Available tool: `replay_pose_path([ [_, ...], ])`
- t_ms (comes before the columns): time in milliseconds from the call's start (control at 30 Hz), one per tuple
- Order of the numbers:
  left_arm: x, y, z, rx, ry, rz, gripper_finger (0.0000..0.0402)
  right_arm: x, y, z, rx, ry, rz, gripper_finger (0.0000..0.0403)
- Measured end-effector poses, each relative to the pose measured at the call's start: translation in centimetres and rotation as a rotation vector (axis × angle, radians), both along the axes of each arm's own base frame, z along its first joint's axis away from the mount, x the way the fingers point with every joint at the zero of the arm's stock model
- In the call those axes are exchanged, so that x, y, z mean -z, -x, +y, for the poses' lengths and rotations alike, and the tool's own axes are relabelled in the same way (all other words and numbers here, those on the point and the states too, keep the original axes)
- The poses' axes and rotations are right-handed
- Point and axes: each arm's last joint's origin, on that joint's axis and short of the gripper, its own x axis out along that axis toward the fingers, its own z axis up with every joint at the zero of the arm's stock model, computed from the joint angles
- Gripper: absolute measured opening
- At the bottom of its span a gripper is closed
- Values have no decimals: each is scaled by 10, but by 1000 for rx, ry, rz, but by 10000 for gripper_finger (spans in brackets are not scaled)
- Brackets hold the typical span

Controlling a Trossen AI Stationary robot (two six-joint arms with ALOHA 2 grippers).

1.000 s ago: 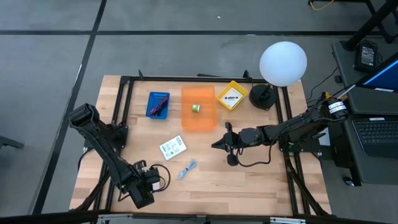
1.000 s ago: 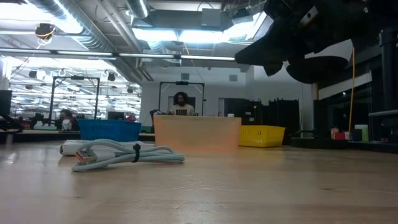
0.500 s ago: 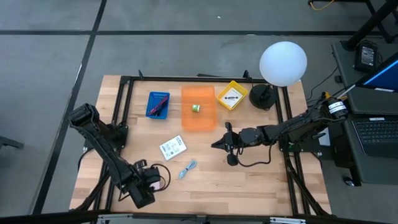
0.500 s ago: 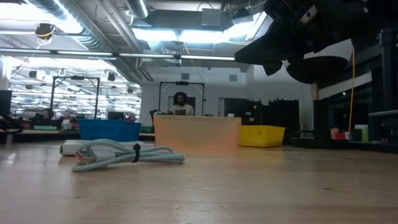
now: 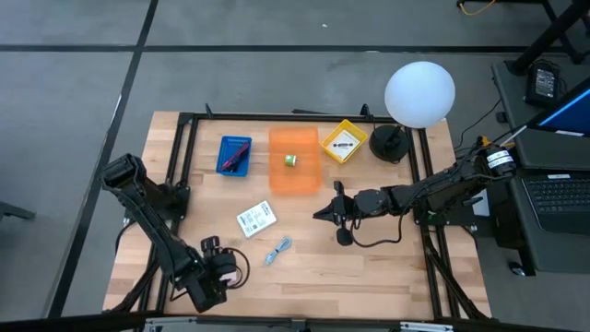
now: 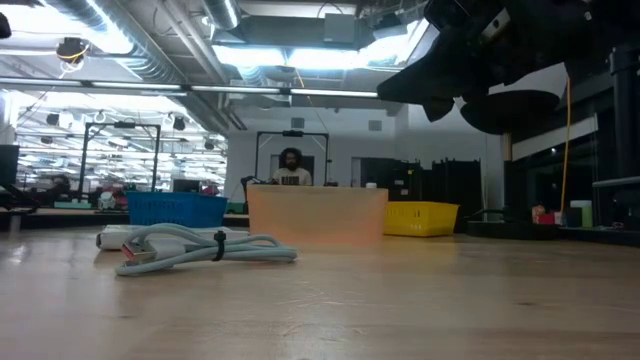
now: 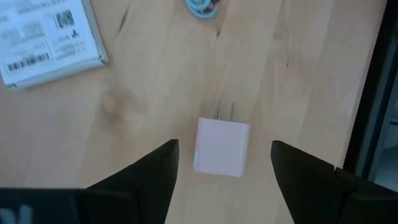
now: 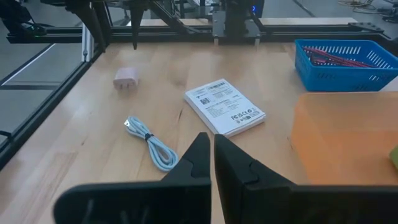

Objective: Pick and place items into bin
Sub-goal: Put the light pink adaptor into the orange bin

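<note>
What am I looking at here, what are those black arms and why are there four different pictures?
Two robot arms work at a wooden table. One picture looks straight down, one looks level across the tabletop, and two come from cameras on the arms' wrists. The left gripper hangs with its jaws open over a pink plug-in charger, not gripping it. The right gripper waits mid-table, jaws shut, holding nothing. Loose on the wood lie a white printed packet and a light-blue coiled cable. At the back stand a blue bin, an orange bin and a yellow bin, beside a white globe lamp.
</note>
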Motion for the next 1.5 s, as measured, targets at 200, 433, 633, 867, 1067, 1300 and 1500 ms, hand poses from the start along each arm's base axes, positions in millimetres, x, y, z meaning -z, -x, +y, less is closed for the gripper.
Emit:
replay_pose_path([
  [200,1,4,-4,12,-43,-48,249,0,0,0,0,0,0,5],
  [433,29,1,-13,33,-105,23,249,0,0,0,-1,3,0,5],
  [633,51,-8,-20,49,-60,110,249,0,0,0,0,1,0,5],
  [867,68,-11,-22,43,-84,143,249,-1,0,0,0,-1,-5,5],
  [1067,69,-12,-23,42,-88,142,249,-1,0,0,0,-1,-7,5],
  [1300,69,-12,-22,85,-115,131,249,-1,0,0,0,-1,-7,5],
  [1500,69,-14,-22,156,-135,130,249,-1,0,0,0,-1,-7,5],
])
